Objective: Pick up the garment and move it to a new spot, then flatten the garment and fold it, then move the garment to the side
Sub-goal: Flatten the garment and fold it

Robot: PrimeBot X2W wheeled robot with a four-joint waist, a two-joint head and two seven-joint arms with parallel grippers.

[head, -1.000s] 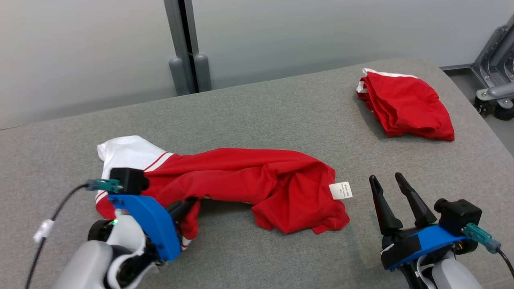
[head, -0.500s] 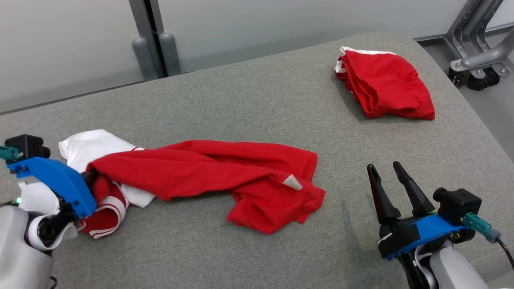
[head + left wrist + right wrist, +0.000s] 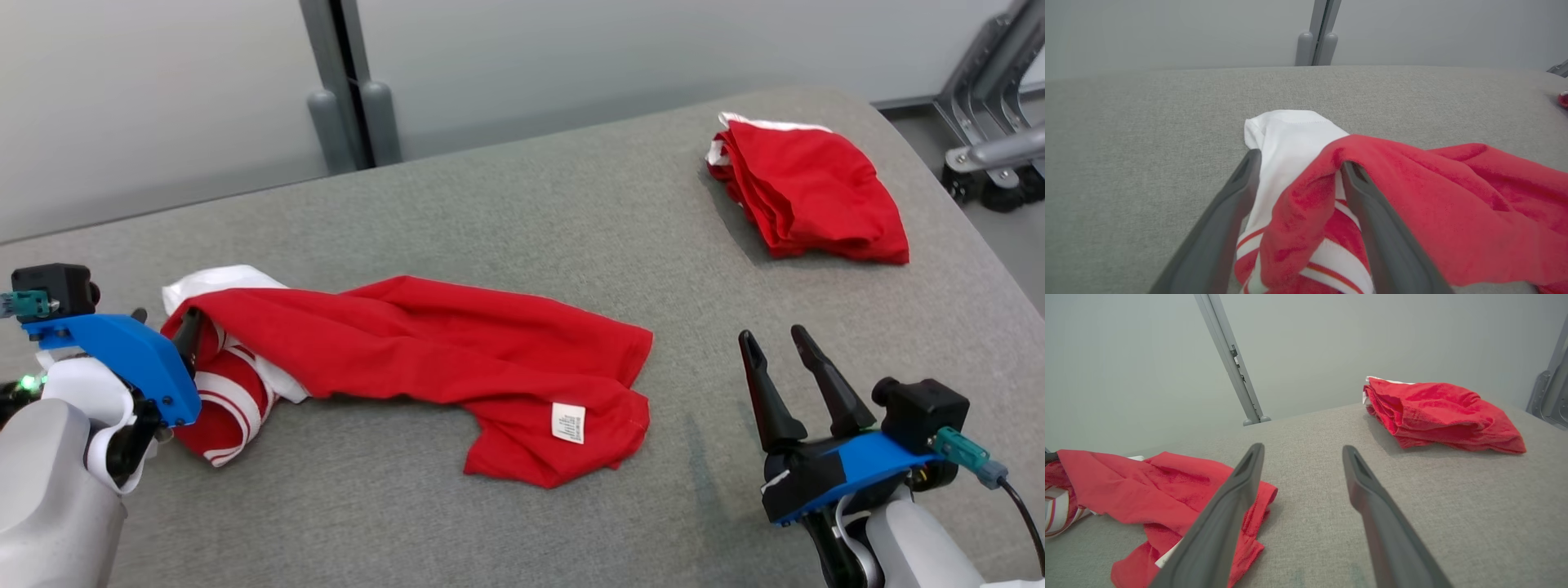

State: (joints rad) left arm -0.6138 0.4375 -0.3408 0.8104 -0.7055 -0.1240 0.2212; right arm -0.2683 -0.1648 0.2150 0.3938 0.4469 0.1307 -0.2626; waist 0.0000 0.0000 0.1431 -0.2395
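Loosely draped garment (image 3: 424, 351) between parted left jaws; right jaws parted, above bare table (image 3: 571, 204) near front edge

Bright, soft, even light — faint shadows, sharp pictures, wrist views bowed at the edges.

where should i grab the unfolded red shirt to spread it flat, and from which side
Probably the hem corner beside the white label, approached from the robot's right with the open right gripper: that end of the red shirt lies loose and doubled over, nearest that gripper. The sleeve end sits between the fingers of the open left gripper.
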